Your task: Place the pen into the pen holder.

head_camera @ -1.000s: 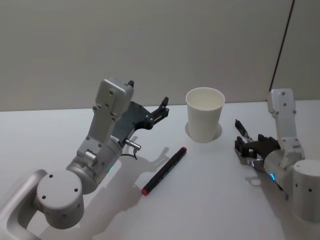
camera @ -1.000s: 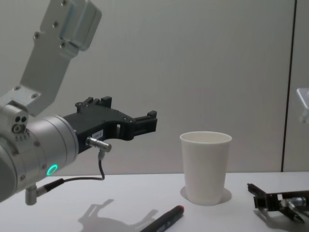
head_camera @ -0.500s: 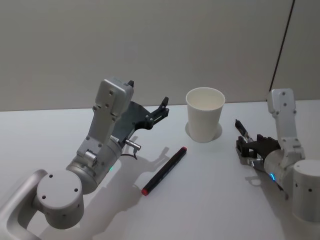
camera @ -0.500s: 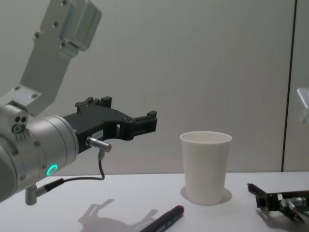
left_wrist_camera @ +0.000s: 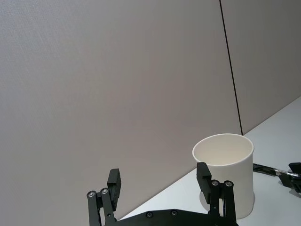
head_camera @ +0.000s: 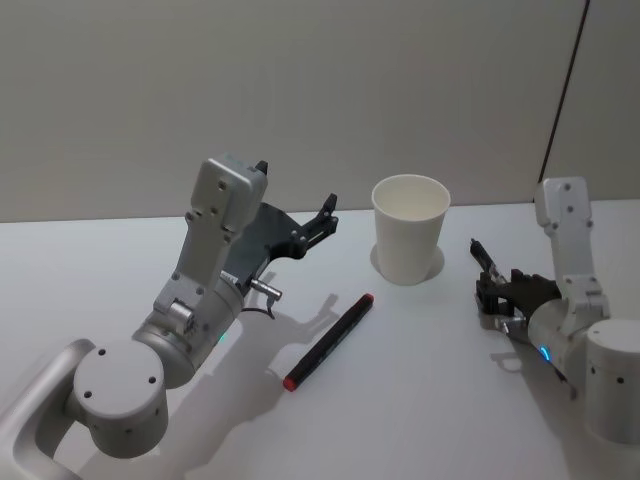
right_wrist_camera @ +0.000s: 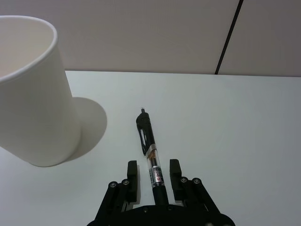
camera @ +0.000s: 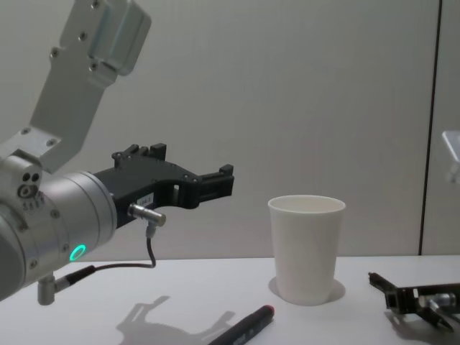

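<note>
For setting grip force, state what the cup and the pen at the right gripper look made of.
Cup: likely paper, matte white, thin wall, rolled rim. Pen between the fingers of the closing right gripper: seemingly plastic, glossy black with a clear barrel section. Left gripper hangs open, raised left of the cup.

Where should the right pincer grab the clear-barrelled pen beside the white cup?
Take the clear barrel, behind the black section, where the right pincer straddles the pen. Come low along its length from the near end and close across its width: it lies flat on the table, black end pointing away. The left pincer hangs raised, open.
</note>
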You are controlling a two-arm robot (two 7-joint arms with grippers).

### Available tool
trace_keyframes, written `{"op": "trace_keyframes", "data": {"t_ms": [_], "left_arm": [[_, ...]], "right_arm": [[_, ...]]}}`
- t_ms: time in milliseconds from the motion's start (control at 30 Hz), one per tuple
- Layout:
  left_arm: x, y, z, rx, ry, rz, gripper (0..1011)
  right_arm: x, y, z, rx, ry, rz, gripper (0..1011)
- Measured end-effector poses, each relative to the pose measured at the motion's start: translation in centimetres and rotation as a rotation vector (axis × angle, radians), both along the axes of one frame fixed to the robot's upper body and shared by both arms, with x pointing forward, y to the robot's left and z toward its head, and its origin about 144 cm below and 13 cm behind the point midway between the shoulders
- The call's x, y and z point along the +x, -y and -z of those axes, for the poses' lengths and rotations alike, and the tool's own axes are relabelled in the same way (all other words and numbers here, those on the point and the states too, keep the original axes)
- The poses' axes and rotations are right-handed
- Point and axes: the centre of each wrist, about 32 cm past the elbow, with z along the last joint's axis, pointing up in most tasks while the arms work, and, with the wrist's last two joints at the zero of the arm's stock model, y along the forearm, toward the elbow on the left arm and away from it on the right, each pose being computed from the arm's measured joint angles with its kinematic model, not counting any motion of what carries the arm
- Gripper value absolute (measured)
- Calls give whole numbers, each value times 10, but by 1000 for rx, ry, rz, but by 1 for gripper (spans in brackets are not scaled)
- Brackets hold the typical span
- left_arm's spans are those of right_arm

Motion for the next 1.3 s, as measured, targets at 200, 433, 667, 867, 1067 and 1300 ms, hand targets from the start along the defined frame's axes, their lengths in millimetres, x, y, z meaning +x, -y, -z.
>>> {"op": "trace_keyframes", "data": {"t_ms": [200,433,667,867,1067,1300], "left_arm": [[0,0,0,0,0,0,1001],[0,0,0,0,0,0,1001],[0,0,0,0,0,0,1001],[0,0,0,0,0,0,1001],[0,0,0,0,0,0,1001],[0,0,0,0,0,0,1001]], "right_arm": [[0,0,0,0,0,0,377],[0,0,0,0,0,0,329],[0,0,0,-1,0,0,282],[0,0,0,0,-1,0,246],[0,0,0,0,0,1,207],[0,0,0,1,0,1,165]]}}
